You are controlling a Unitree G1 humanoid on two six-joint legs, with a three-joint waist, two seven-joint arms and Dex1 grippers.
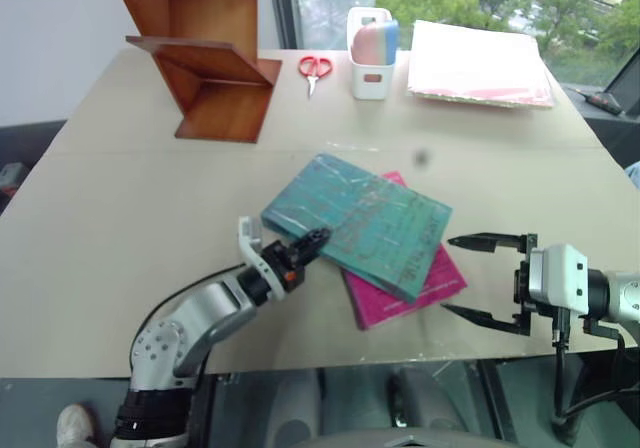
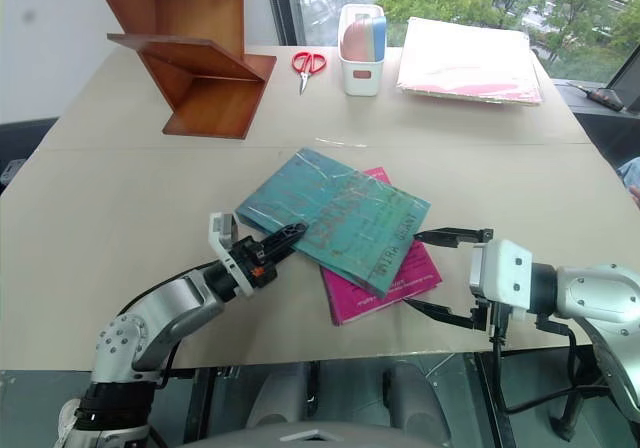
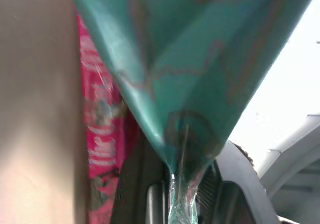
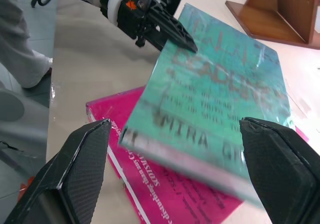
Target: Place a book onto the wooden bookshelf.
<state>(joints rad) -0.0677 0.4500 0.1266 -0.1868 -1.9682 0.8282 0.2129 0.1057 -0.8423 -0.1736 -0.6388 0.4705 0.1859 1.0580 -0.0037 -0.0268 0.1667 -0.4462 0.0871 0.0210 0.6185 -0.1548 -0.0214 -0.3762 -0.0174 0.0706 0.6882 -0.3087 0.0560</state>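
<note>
Left gripper [image 1: 312, 240] pinches near-left edge of book [image 1: 362, 220]; left wrist view shows cover clamped between fingers. Book lies tilted over magenta book [image 1: 420, 288] at desk [image 1: 120, 228] centre. Right wrist view: book corner seems lifted. Right gripper [image 1: 470, 278] spread wide, just beside books. Wooden bookshelf [image 1: 205, 58] far left, well apart.

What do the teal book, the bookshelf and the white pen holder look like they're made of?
Teal book: paper under a glossy, probably plastic film, judging by the glare and wrinkles.
Bookshelf: polished reddish-brown wood, with a soft sheen on its boards.
White pen holder: probably smooth moulded plastic, with rounded corners.
</note>
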